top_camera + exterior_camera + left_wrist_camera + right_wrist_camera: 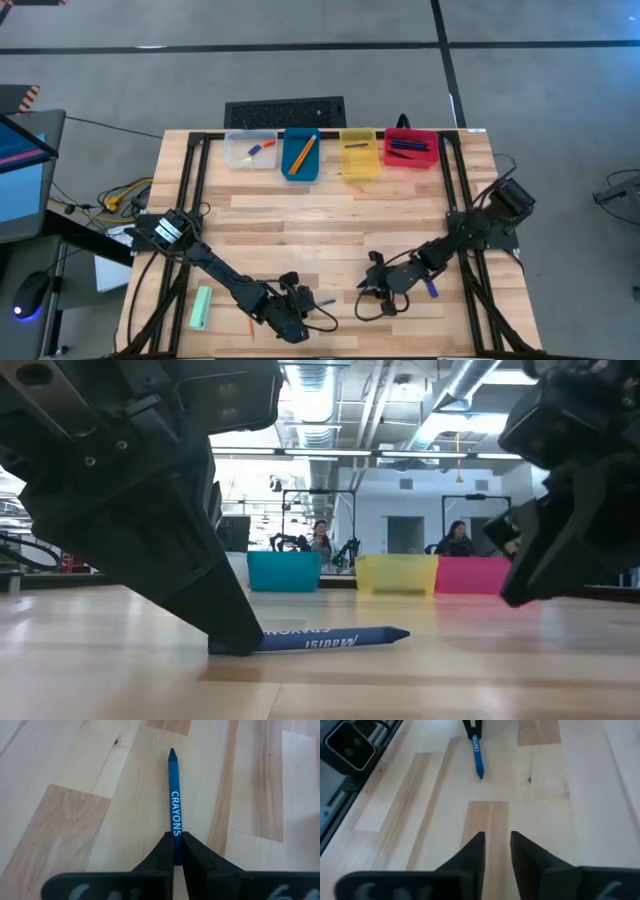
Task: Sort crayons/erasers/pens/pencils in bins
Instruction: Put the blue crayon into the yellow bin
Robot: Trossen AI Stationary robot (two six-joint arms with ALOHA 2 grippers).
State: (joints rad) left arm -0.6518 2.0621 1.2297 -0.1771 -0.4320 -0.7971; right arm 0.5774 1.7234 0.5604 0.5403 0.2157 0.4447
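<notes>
A blue crayon (174, 795) with a white "CRAYONS" label lies flat on the wooden table near its front edge, its tip pointing toward my right gripper. My left gripper (175, 837) is shut on its blunt end. In the high view the crayon (326, 300) shows just right of my left gripper (310, 304). My right gripper (497, 842) hovers open a short way from the crayon's tip (480, 774), with nothing between its fingers. Four bins stand in a row at the far edge: clear (250, 150), blue (301, 156), yellow (359, 154) and red (410, 149). My left gripper pinches the crayon's blunt end (175, 831) between its two fingers. The fingers slant down from the table's left and lie along the crayon's line. In the low view the crayon (330, 640) rests level on the table, its tip free.
A light green block (201, 307) and an orange pencil (250, 325) lie at the near left. A small blue piece (432, 288) lies beside my right arm. The bins hold sorted pieces. Bare wood lies between the arms and the bins. People show in the room behind.
</notes>
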